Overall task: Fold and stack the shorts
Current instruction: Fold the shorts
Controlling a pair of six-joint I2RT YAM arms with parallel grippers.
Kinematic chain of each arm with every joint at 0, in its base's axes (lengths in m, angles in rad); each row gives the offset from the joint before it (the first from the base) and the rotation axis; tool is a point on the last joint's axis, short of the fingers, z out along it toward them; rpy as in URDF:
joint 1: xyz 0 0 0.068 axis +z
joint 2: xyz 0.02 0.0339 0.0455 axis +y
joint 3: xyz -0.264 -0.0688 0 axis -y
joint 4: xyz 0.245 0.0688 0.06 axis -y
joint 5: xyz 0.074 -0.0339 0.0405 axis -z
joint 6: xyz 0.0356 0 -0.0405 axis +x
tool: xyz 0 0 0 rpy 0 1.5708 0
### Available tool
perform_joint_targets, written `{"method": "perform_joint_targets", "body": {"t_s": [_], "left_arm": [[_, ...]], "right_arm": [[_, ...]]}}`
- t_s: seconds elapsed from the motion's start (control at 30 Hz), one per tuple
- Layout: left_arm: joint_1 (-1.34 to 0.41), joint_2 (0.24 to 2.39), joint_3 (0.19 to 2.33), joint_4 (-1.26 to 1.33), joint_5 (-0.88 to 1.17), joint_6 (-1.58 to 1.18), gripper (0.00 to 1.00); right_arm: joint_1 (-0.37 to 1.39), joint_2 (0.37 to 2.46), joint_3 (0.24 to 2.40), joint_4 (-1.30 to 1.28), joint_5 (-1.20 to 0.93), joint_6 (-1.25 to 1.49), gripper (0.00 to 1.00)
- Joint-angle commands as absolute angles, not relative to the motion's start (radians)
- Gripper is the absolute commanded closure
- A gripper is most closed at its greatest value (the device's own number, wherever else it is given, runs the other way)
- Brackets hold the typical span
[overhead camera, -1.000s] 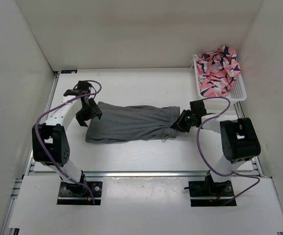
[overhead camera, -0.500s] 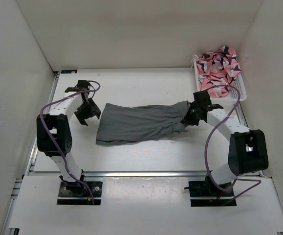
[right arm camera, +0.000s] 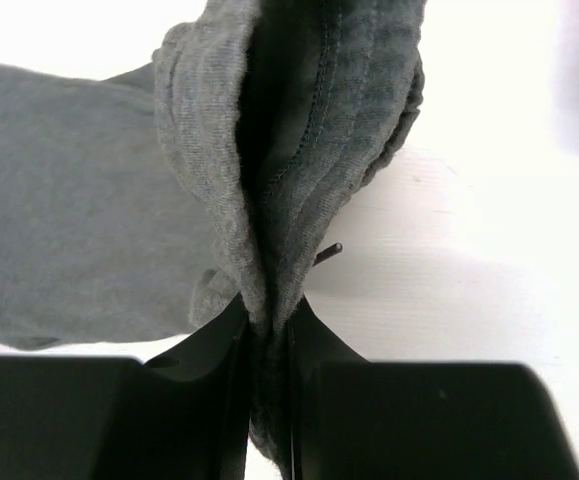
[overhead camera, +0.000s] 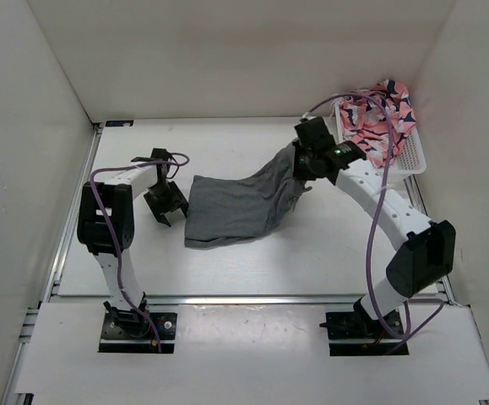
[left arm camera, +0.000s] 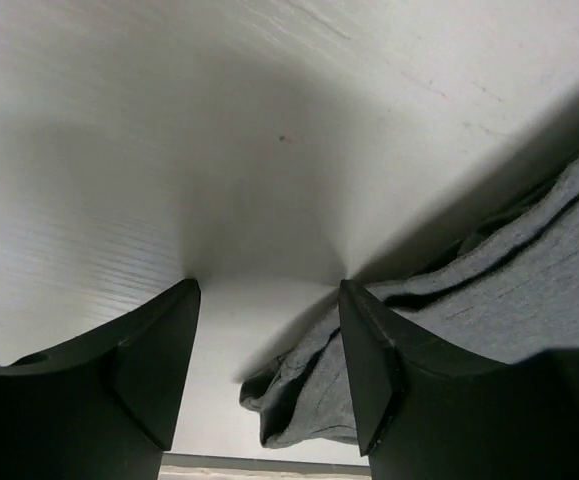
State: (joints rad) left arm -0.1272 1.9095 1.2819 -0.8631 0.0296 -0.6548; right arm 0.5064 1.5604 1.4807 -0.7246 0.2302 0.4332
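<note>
The grey shorts (overhead camera: 236, 202) lie mid-table, their right end lifted off the surface. My right gripper (overhead camera: 301, 160) is shut on the gathered waistband (right arm camera: 299, 150) and holds it up above the table; a drawstring tip (right arm camera: 329, 253) pokes out beside the fabric. My left gripper (overhead camera: 170, 205) is open and empty just left of the shorts' left edge. In the left wrist view the gripper (left arm camera: 267, 300) has bare table and the grey fabric's edge between its fingers, and more of the fabric (left arm camera: 489, 290) lies to the right of the right finger.
A white basket (overhead camera: 411, 159) at the back right holds pink, navy and white patterned cloth (overhead camera: 377, 114). White walls enclose the table on the left, back and right. The right arm's purple cable arches over the basket.
My right gripper rose and swung left toward the back, pulling the waistband with it; the shorts slid right and bunched shorter. My left gripper came down near the left end and stands open beside it.
</note>
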Motion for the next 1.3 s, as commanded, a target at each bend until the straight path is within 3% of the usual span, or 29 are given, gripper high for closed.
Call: {"method": "perform_joint_targets", "body": {"t_s": [0.0,0.3,0.43,0.73,0.8,0.83,0.87,0.9,0.97,1.1,1.13,1.17,1.27], "left_arm": [[-0.147,1.916,1.282,-0.825,0.072,-0.658,0.32],[-0.147,1.925,1.252,-0.816,0.072,-0.658,0.35],[-0.147,1.925,1.252,-0.807,0.072,-0.658,0.36],[-0.147,1.907,1.233,-0.807,0.063,-0.658,0.35],[-0.147,1.881,1.233,-0.807,0.063,-0.658,0.26],[-0.135,1.867,1.233,-0.807,0.063,-0.658,0.24],[-0.123,1.850,1.223,-0.807,0.077,-0.641,0.22],[-0.108,1.832,1.223,-0.824,0.077,-0.641,0.18],[-0.034,1.767,1.223,-0.851,0.063,-0.595,0.17],[0.066,1.671,1.259,-0.943,-0.012,-0.539,0.16],[0.066,1.640,1.276,-0.959,-0.026,-0.538,0.17],[0.066,1.626,1.307,-0.969,-0.035,-0.529,0.19],[-0.019,1.591,1.366,-0.994,-0.063,-0.529,0.20]], "right_arm": [[0.592,1.607,1.584,-0.804,0.336,0.405,1.00],[0.856,1.894,1.923,-0.946,0.449,0.416,1.00],[0.905,2.028,2.130,-1.014,0.439,0.426,1.00],[0.954,2.249,2.359,-1.013,0.355,0.445,0.98],[0.954,2.272,2.403,-0.985,0.293,0.428,0.75],[0.954,2.272,2.404,-0.935,0.250,0.428,0.38],[0.954,2.252,2.404,-0.917,0.221,0.428,0.23],[0.954,2.231,2.372,-0.898,0.175,0.428,0.14],[0.954,2.136,2.312,-0.841,0.154,0.428,0.07],[0.890,1.877,1.855,-0.629,0.094,0.492,0.13],[0.871,1.827,1.777,-0.588,0.084,0.532,0.19],[0.833,1.754,1.710,-0.548,0.074,0.549,0.36],[0.778,1.674,1.514,-0.538,0.083,0.589,0.65]]}}
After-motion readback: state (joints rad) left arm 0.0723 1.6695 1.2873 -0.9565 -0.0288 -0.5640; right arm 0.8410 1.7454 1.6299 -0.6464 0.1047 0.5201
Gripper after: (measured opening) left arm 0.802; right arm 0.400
